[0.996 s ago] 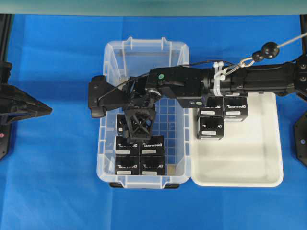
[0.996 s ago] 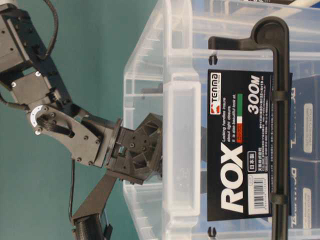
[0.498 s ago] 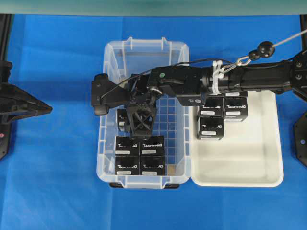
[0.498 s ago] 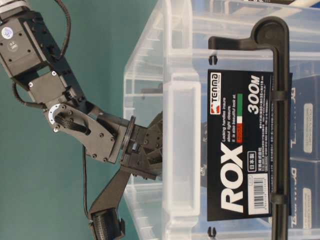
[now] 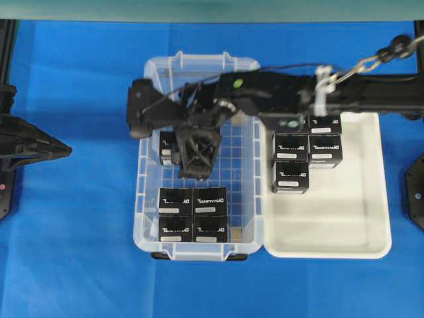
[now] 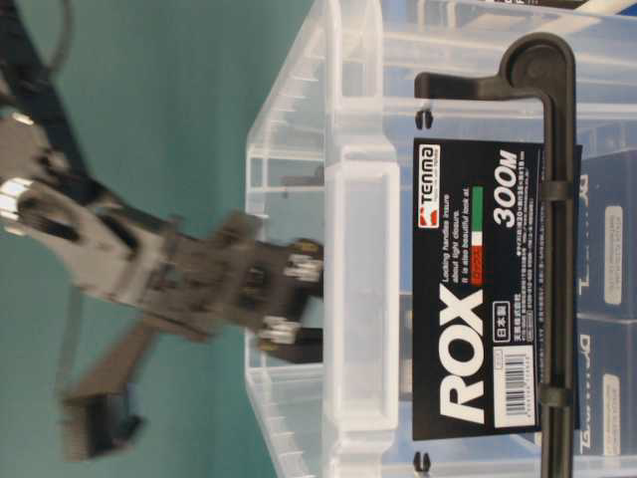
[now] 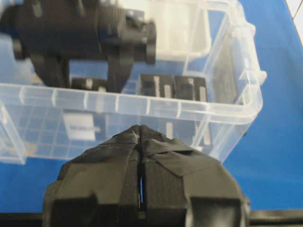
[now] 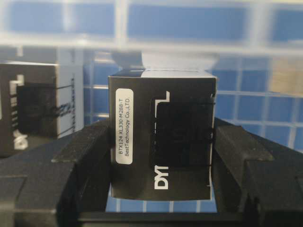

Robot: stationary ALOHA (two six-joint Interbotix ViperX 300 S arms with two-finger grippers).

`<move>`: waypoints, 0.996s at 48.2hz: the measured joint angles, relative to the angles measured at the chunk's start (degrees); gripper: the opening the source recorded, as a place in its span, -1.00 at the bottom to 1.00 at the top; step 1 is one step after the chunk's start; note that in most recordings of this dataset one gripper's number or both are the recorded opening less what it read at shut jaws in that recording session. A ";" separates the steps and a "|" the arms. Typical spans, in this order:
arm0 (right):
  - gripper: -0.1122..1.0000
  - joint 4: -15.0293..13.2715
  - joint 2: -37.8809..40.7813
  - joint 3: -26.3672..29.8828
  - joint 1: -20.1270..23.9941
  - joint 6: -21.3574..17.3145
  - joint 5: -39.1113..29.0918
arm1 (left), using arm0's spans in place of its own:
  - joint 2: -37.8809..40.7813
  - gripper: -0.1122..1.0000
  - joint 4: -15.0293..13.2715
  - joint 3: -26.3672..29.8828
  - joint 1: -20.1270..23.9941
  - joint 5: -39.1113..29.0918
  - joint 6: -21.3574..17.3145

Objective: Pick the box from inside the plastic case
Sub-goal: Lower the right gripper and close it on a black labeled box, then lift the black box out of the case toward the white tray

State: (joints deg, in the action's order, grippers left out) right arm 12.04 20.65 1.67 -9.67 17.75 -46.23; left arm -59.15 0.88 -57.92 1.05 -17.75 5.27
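1. Right gripper (image 8: 161,156) pinching the box (image 8: 163,137) between both fingers, inside the plastic case (image 5: 149,199), toward its far-left corner.
2. Left gripper (image 7: 140,142) pressed together, outside the case's left wall.

Even, bright light falls from above with only soft shadows on the blue bench (image 5: 79,252), the table-level view smears the right arm (image 6: 149,289) with motion blur, and the left hand (image 7: 142,189) looms soft, out of focus.

A blue cloth (image 5: 79,232) covers the table below a teal wall (image 6: 179,119).
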 measured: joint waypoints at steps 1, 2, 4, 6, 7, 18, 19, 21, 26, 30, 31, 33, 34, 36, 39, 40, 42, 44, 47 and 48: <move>0.28 0.00 -0.53 0.18 0.00 -0.18 -0.44 | 0.00 -0.92 -0.09 -0.09 -0.09 0.00 0.00; 0.28 0.00 -1.14 0.44 0.00 -0.35 -0.88 | 0.00 -0.92 0.00 0.00 0.00 0.00 0.00; 0.28 0.00 -2.37 1.23 0.00 -0.88 -2.46 | 0.00 -0.92 0.00 0.00 0.00 0.00 0.00; 0.28 0.00 -3.60 1.85 0.00 -1.32 -3.69 | 0.00 -0.92 0.00 0.00 0.00 0.00 0.00; 0.28 0.00 -4.22 2.20 0.00 -1.49 -4.39 | 0.00 -0.92 0.00 0.00 0.00 0.00 0.00; 0.28 0.00 -10.99 5.19 -0.09 -2.99 -13.27 | 0.00 -0.92 0.00 0.00 0.00 0.00 0.00; 0.28 0.00 -11.69 5.27 0.00 -2.99 -14.41 | 0.00 -0.92 0.00 0.00 0.00 -0.09 0.00; 0.28 0.00 -13.10 5.36 -0.09 -3.25 -16.44 | 0.00 -0.92 0.00 0.00 0.00 -0.09 0.00; 0.28 0.00 -16.61 5.36 0.00 -3.69 -21.01 | 0.00 -0.92 0.00 0.00 0.00 -0.09 0.18; 0.28 0.00 -19.42 5.01 0.00 -4.75 -23.91 | 0.00 -0.92 0.00 0.00 -0.09 0.00 0.70; 0.28 0.00 -20.21 4.83 0.00 -5.01 -24.52 | 0.00 -0.92 -0.09 0.00 0.00 0.00 0.79; 0.28 0.00 -22.15 4.31 0.00 -5.54 -25.66 | 0.00 -0.92 0.00 0.00 0.00 -0.09 0.97; 0.28 0.00 -23.03 3.96 0.00 -5.80 -26.10 | 0.00 -0.92 0.00 0.00 0.00 0.00 1.05; 0.28 0.00 -24.70 3.16 0.00 -6.33 -26.89 | 0.00 -0.92 0.00 0.00 -0.09 -0.09 1.67; 0.28 0.00 -27.42 1.49 0.00 -7.12 -27.77 | 0.00 -0.92 0.00 0.00 0.00 -0.09 1.76; 0.28 0.00 -28.39 0.62 -0.09 -7.29 -28.04 | 0.00 -0.92 -0.09 0.00 -0.09 -0.09 1.93; 0.28 0.00 -30.15 -0.88 0.00 -7.73 -28.39 | 0.00 -0.92 0.00 0.00 0.00 0.00 2.11; 0.28 0.00 -31.99 -2.90 -0.09 -8.09 -28.48 | 0.00 -0.92 0.00 0.00 0.00 -0.09 2.11; 0.28 0.00 -35.33 -7.12 -0.18 -8.79 -28.48 | 0.00 -0.92 0.00 0.00 0.00 0.00 2.20; 0.28 0.00 -36.30 -8.44 -0.18 -8.88 -28.48 | 0.00 -0.92 0.00 0.00 0.00 0.00 2.11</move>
State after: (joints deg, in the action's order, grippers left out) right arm 12.04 -15.64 -6.77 -9.84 8.88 -74.71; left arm -59.15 0.88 -57.92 1.05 -17.75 7.38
